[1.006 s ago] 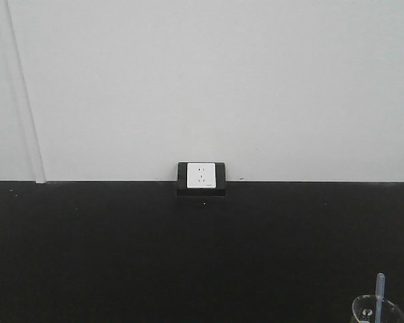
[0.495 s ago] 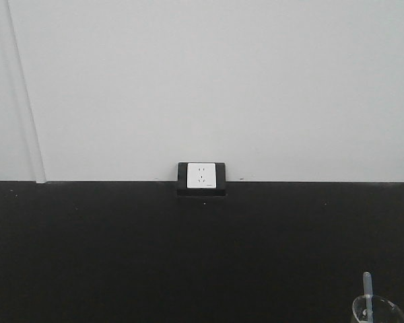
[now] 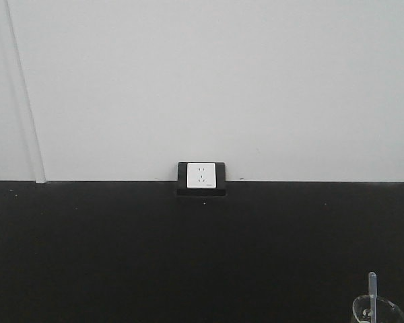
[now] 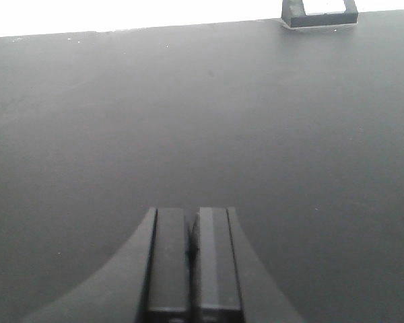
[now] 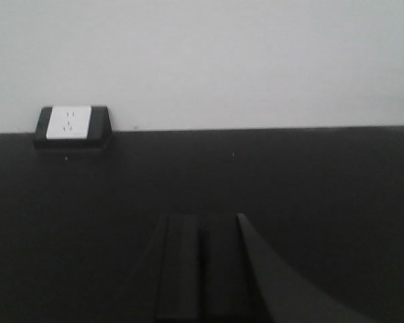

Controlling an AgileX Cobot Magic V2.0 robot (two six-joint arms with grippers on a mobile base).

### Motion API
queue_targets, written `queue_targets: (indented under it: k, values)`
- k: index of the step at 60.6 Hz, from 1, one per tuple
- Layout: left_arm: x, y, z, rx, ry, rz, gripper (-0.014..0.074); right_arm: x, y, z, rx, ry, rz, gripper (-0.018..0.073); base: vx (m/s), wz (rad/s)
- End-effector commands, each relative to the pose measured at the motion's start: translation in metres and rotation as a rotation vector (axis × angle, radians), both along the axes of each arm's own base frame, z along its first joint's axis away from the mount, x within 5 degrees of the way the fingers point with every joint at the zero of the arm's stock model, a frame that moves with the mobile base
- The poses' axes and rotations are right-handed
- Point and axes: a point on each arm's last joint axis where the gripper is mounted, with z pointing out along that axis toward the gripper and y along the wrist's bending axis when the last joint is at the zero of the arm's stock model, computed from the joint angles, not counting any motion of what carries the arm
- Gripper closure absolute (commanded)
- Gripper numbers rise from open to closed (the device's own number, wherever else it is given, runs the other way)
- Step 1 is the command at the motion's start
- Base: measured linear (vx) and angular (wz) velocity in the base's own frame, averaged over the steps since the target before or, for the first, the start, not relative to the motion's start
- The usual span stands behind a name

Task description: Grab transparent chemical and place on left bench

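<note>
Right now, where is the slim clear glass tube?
Front view, bottom right corner: slim glass tube stands inside a round clear beaker, below-right of the white socket.

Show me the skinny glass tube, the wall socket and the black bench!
glass tube [image 3: 372, 286]: front-facing view, bottom right, on its upper stem.
wall socket [image 3: 201, 175]: front-facing view, on its white faceplate.
black bench [image 3: 121, 256]: front-facing view, on bare countertop.

The slim, clear glass test tube with a faint pale-blue tint [image 3: 372, 288] stands nearly upright at the lower right edge of the front view. Its lower part sits inside the rim of a round clear glass vessel [image 3: 397, 311]. The wide, flat, matte black table [image 3: 188, 256] fills the lower part of that view, plain and unmarked, and carries the vessel near its right front corner.
</note>
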Motion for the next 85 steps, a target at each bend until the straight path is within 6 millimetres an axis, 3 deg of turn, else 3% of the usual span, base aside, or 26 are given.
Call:
queue_targets:
  k: [1,10,12,19,27,38,60,76,85]
  values:
    - [-0.001,0.0,0.003,-0.014,-0.081,-0.001,0.06,0.015,0.0,0.013,0.002,-0.11,0.005,0.0442,0.0,0.0]
    - [-0.001,0.0,0.003,-0.014,-0.081,-0.001,0.06,0.031,0.0,0.003,0.004,-0.106,0.012,0.0253,0.0,0.0]
    - [-0.001,0.0,0.003,-0.014,-0.081,-0.001,0.06,0.036,0.0,0.001,0.001,-0.118,0.016,0.0167,0.0,0.0]
    - [-0.001,0.0,0.003,-0.014,-0.081,-0.001,0.06,0.046,0.001,-0.003,0.001,-0.162,0.024,0.0001,0.0,0.0]
    - [-0.001,0.0,0.003,-0.014,-0.081,-0.001,0.06,0.055,0.002,-0.002,0.041,-0.245,0.032,-0.0108,0.0,0.0]
    - [-0.001,0.0,0.003,-0.014,-0.081,-0.001,0.06,0.071,0.004,-0.008,0.061,-0.366,0.063,-0.0107,0.0,0.0]
    - [-0.001,0.0,0.003,-0.014,-0.081,-0.001,0.06,0.112,0.011,-0.079,0.11,-0.328,0.15,-0.0017,0.0,0.0]
    - [-0.001,0.0,0.003,-0.014,-0.081,-0.001,0.06,0.121,0.008,-0.114,0.132,-0.243,0.103,0.002,0.0,0.0]
    - [-0.001,0.0,0.003,-0.014,-0.081,-0.001,0.06,0.122,0.009,-0.119,0.084,-0.224,0.117,0.0089,0.0,0.0]
